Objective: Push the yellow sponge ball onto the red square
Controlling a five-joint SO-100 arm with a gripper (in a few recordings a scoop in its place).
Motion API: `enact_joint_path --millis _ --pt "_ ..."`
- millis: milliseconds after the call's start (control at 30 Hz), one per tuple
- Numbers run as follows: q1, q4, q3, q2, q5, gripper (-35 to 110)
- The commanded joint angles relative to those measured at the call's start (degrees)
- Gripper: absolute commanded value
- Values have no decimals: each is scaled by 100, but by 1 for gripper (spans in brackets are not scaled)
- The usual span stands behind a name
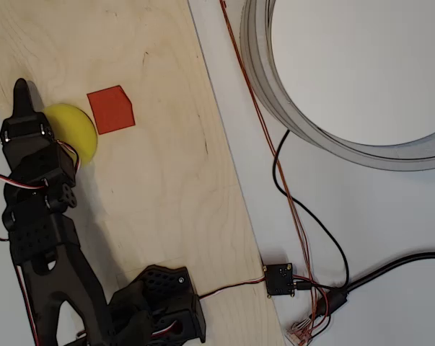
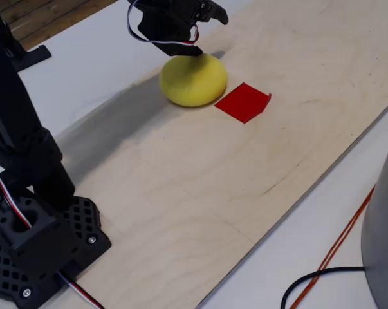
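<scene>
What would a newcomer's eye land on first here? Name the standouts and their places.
The yellow sponge ball stands out on the pale wooden board, lying just beside the red square rather than on it. The black gripper sits right over the ball's far side. In the overhead view, a large grey ring fills the upper right.
</scene>
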Motion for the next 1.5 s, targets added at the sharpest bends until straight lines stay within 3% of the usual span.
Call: enact_joint_path --millis 0,500,1467 --pt "272 79 -220 -44 -132 26" --pt "158 536 -70 914 9 26" --pt "-475 369 2874 3568 1740 26"
